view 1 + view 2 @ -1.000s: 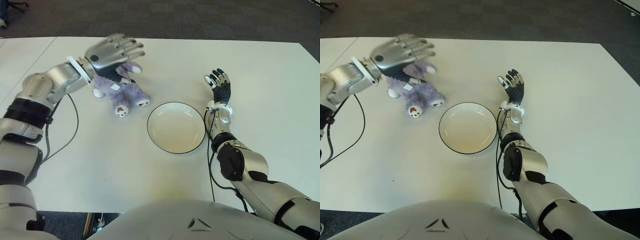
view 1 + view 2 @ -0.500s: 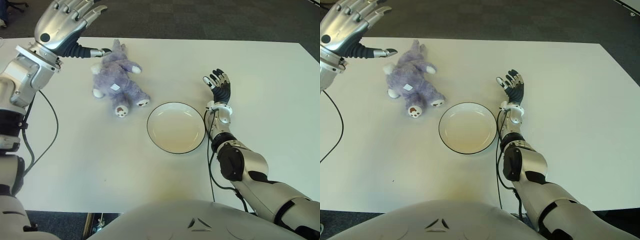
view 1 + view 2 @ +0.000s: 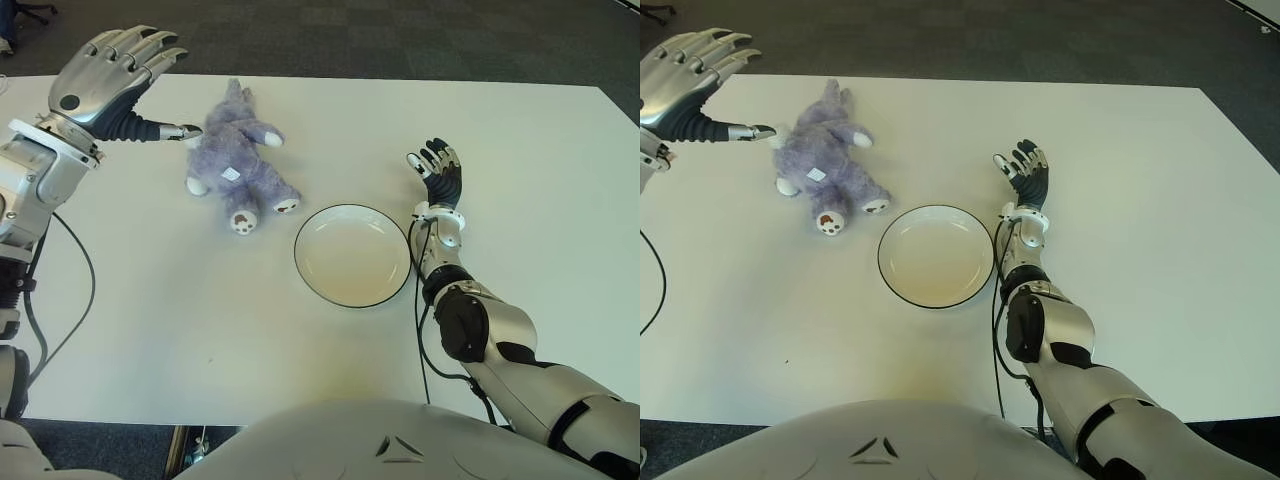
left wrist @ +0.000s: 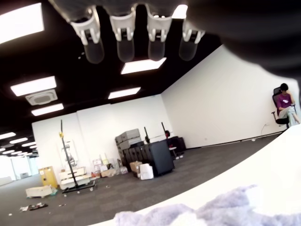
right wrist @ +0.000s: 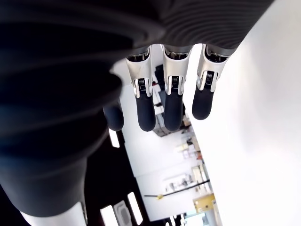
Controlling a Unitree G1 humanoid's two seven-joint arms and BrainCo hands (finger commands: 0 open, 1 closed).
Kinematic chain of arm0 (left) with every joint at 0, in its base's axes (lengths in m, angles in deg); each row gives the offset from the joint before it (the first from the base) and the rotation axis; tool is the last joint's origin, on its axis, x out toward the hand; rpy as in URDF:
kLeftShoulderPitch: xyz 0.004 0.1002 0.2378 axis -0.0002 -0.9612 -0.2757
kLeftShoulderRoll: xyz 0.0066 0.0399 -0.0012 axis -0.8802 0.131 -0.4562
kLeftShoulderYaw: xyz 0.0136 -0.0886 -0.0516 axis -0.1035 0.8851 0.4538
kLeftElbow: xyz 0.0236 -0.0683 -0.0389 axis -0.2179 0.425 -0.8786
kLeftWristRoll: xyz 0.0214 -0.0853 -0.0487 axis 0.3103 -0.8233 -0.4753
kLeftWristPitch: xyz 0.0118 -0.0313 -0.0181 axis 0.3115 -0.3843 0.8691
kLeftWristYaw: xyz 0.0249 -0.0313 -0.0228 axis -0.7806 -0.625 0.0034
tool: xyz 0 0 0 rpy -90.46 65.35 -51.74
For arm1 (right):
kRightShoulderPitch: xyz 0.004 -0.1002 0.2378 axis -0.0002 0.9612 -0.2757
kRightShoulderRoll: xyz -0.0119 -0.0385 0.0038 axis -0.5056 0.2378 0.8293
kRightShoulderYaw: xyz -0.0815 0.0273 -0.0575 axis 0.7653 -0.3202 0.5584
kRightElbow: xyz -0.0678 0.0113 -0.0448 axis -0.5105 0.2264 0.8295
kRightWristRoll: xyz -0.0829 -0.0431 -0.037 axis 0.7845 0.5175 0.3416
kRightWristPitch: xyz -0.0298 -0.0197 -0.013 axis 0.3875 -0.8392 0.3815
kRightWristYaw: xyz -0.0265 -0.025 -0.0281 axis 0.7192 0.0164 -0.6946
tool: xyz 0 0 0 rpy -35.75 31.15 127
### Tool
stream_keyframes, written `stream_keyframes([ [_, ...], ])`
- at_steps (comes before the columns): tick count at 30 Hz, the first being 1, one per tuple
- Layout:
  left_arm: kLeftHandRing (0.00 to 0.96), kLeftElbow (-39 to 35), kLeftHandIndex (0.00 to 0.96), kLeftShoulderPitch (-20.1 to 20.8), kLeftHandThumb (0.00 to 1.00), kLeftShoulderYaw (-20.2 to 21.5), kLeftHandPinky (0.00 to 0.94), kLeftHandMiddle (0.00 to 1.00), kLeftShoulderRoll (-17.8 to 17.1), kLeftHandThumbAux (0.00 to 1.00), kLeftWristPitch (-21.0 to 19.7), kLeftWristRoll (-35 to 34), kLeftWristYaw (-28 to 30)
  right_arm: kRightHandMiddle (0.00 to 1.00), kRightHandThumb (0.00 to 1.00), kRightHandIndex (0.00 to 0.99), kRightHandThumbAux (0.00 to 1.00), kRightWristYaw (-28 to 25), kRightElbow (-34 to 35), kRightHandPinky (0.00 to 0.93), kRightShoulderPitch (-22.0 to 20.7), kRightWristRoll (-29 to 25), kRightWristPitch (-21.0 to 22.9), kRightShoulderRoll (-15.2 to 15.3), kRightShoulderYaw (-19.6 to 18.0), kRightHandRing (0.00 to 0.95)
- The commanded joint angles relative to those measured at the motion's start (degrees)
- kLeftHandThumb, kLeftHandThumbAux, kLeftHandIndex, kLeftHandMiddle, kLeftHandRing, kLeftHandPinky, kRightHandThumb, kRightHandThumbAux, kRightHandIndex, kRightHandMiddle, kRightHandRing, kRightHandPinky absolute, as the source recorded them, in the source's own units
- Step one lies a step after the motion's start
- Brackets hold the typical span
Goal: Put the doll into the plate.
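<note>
One left hand (image 3: 110, 85) hovers with fingers spread and empty at the doll's nine o'clock, thumb tip close to its head. The doll (image 3: 236, 160) lies on the table (image 3: 180, 320) at the plate's ten o'clock, apart from it. It looks soft, light and squashy; a wrap around the torso should suit. The plate (image 3: 352, 255) sits empty. At its half past one, the right hand (image 3: 438, 172) shows idle, fingers loosely spread.

1. Lilac plush doll (image 3: 236, 165): fuzzy cloth, matt; white cloth paw pads & small white sewn tag.
2. Round cream plate w/ dark rim (image 3: 352, 255): smooth, slight gloss, looks ceramic or plastic.
3. White table top (image 3: 520, 180): smooth, matt.
4. Left hand (image 3: 112, 82): silver shell, satin-metallic sheen; black ribbed palm.
5. Right hand (image 3: 437, 171): black matt fingers, glossy silver forearm.
6. Grey floor (image 3: 400, 40): carpet, rough.
</note>
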Motion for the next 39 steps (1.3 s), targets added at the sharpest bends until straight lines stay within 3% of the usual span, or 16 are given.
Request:
stream_keyframes([
  [1, 0.000, -1.31, 0.000, -2.64, 0.207, -0.65, 0.000, 0.000, 1.72, 0.252, -3.21, -0.92, 6.34, 0.208, 0.000, 0.212, 0.854, 0.92, -5.34, 0.185, 8.25, -1.42, 14.62, -1.64, -0.82, 0.190],
  [9, 0.000, -2.30, 0.000, -2.79, 0.265, -3.12, 0.000, 0.000, 6.22, 0.249, -6.56, -1.82, 11.45, 0.208, 0.000, 0.209, 0.849, 0.59, -5.34, 0.195, 8.27, -1.77, 14.65, -1.62, -1.15, 0.193],
  [14, 0.000, 9.30, 0.000, 1.69, 0.268, -7.18, 0.000, 0.000, 11.43, 0.234, -4.68, 0.43, 8.79, 0.211, 0.000, 0.212, 0.845, 0.36, -5.32, 0.197, 8.30, -1.97, 14.52, -1.62, -1.33, 0.196],
  [22, 0.000, 19.25, 0.000, 6.79, 0.208, -10.93, 0.000, 0.000, 15.14, 0.196, 0.75, 0.63, 7.24, 0.201, 0.000, 0.203, 0.847, 0.18, -5.31, 0.179, 8.31, -2.08, 14.47, -1.66, -1.46, 0.185],
  [27, 0.000, 24.00, 0.000, 9.83, 0.188, -13.29, 0.000, 0.000, 18.00, 0.195, 1.55, 1.68, 6.36, 0.199, 0.000, 0.200, 0.849, 0.25, -5.32, 0.187, 8.36, -1.94, 14.41, -1.68, -1.38, 0.185],
  [32, 0.000, 32.66, 0.000, 14.87, 0.189, -16.47, 0.000, 0.000, 23.01, 0.228, 1.79, 2.32, 7.64, 0.201, 0.000, 0.201, 0.857, 0.16, -5.32, 0.186, 8.46, -2.09, 14.52, -1.71, -1.51, 0.186],
  [39, 0.000, 37.38, 0.000, 17.01, 0.173, -18.71, 0.000, 0.000, 26.98, 0.223, 2.46, 1.13, 10.63, 0.199, 0.000, 0.203, 0.856, 0.54, -5.29, 0.178, 8.53, -1.97, 14.34, -1.78, -1.43, 0.180],
])
